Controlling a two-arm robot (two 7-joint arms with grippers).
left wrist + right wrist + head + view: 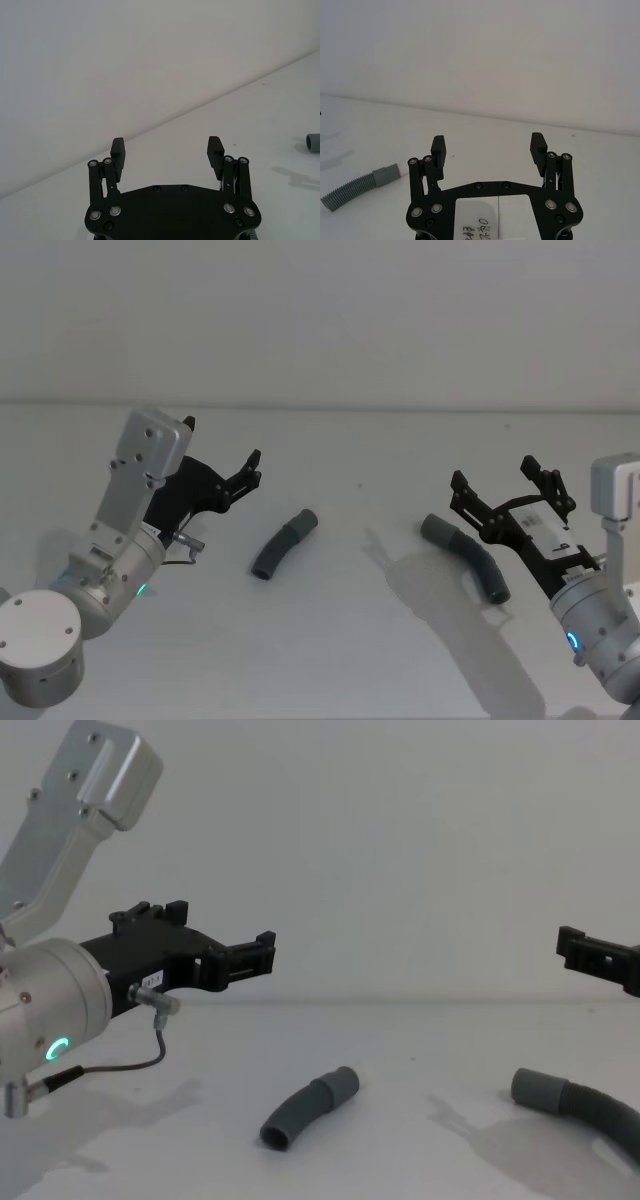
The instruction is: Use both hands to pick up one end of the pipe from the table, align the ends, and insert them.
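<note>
Two dark grey plastic pipe pieces lie well apart on the plain white tabletop (340,640): a short curved tube (285,543) left of centre and a longer ribbed hose (470,555) to the right. Each lies near one arm, probably so that each arm can take one piece. Two black clamp-like grippers, the left gripper (254,468) and the right gripper (497,480), hover above the tabletop with jaws released and empty.
</note>
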